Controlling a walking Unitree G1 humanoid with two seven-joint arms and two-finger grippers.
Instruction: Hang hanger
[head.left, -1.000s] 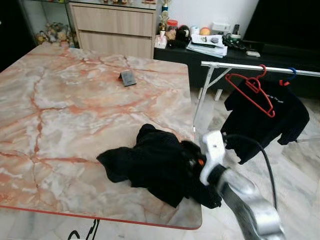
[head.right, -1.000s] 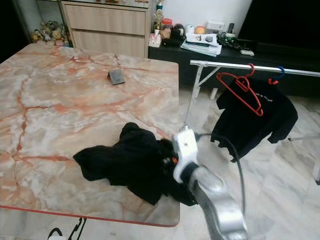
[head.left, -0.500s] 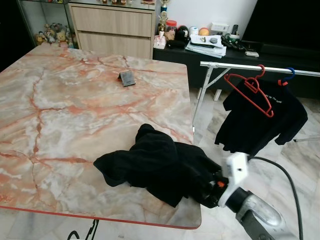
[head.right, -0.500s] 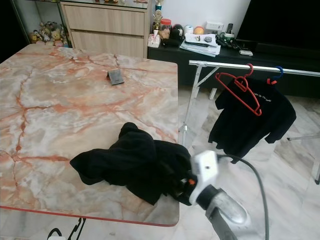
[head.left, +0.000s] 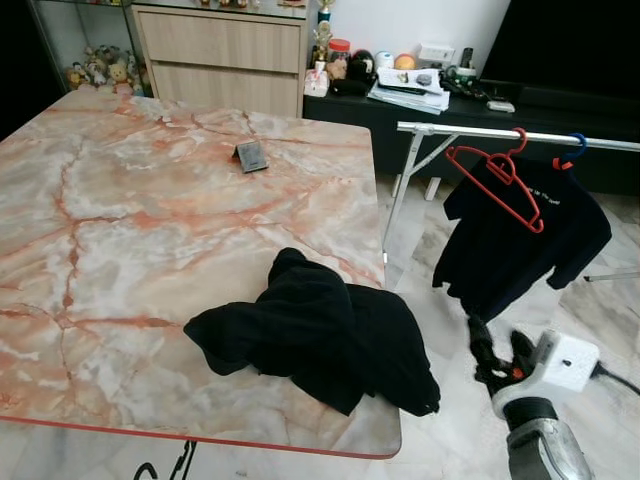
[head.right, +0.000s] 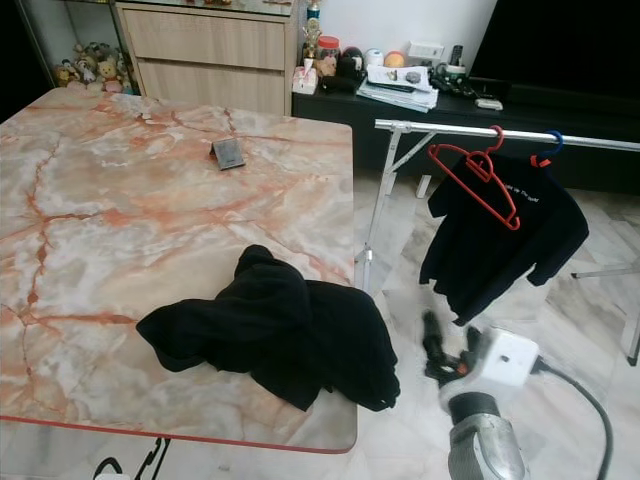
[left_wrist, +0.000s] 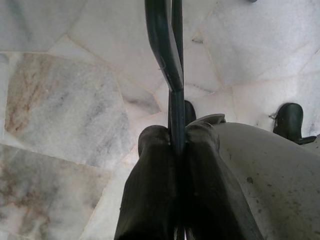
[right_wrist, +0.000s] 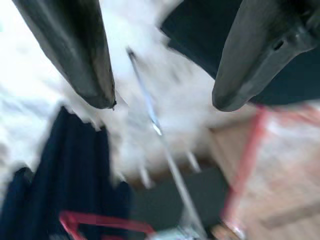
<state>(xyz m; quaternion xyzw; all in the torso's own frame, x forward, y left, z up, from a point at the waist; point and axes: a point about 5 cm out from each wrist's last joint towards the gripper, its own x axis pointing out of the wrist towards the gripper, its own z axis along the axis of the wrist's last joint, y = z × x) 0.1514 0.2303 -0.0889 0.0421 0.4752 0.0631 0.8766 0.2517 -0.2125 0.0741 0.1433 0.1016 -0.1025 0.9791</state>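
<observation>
Hanger (left_wrist: 162, 45): the red one, on the rail. The thin dark bar in the left wrist view is a table leg beyond the two fingers of the left gripper (left_wrist: 176, 145), which are pressed together on nothing. The leg stands on pale marble floor (left_wrist: 60, 100). In the left eye view a dark wire curl (head.left: 160, 468) shows at the bottom edge, under the table's near rim. What it is, I cannot tell.

Right gripper (head.left: 497, 345): lower right of the left eye view, off the table, fingers spread and holding nothing, tips pointing up toward the rack.

Rack: silver rail (head.left: 520, 133) runs across the upper right. On it are a red hanger (head.left: 503, 170), tilted and bare, and a blue hook (head.left: 577, 152) carrying a black T-shirt (head.left: 510, 250).

Step, as I judge it: drawing back after the hang. The hanger is on the rail and in neither grip. The next move calls for drawing the right arm back to rest, leaving the hanger on the rail.

Edges and room:
- Marble table (head.left: 150, 200) fills the left and centre. Its right edge and near corner lie between the left arm and the rack.
- Black garment heap (head.left: 320, 335) sits at that near right corner, reaching the edge, so a low sweep could snag it.
- The bare rail left of the red hanger, near the rack's leg brace, looks the freest spot.
- Open floor lies between table and rack, and the right arm stands in it.
- Small dark object (head.left: 252, 156) sits far up the table, well apart.
</observation>
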